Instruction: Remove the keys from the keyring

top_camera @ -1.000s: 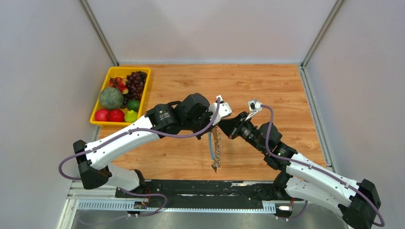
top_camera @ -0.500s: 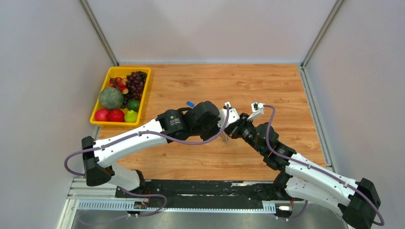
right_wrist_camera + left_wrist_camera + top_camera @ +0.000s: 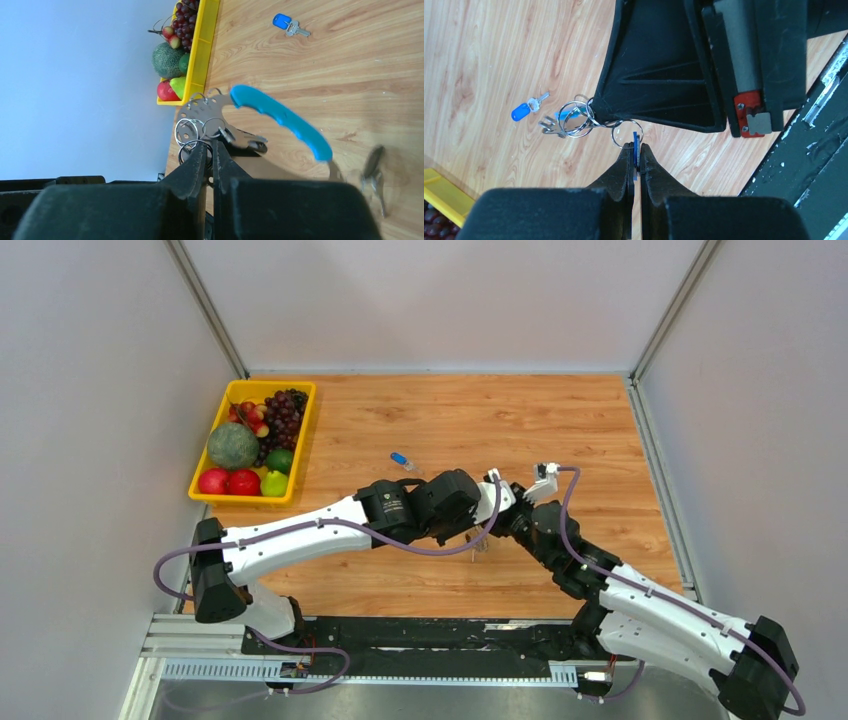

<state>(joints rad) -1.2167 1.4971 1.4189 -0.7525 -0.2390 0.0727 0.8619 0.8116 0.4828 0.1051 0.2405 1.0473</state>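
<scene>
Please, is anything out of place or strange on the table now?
One blue-headed key lies alone on the table, well apart from the keyring. It is probably one already taken off, not a fault. Nothing else stands out.

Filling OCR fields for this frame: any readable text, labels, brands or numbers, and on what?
No text can be read.
Left arm: pale mark on a black joint, too small to read.
Keyring, loose key, fruit tray: no lettering shows.
</scene>
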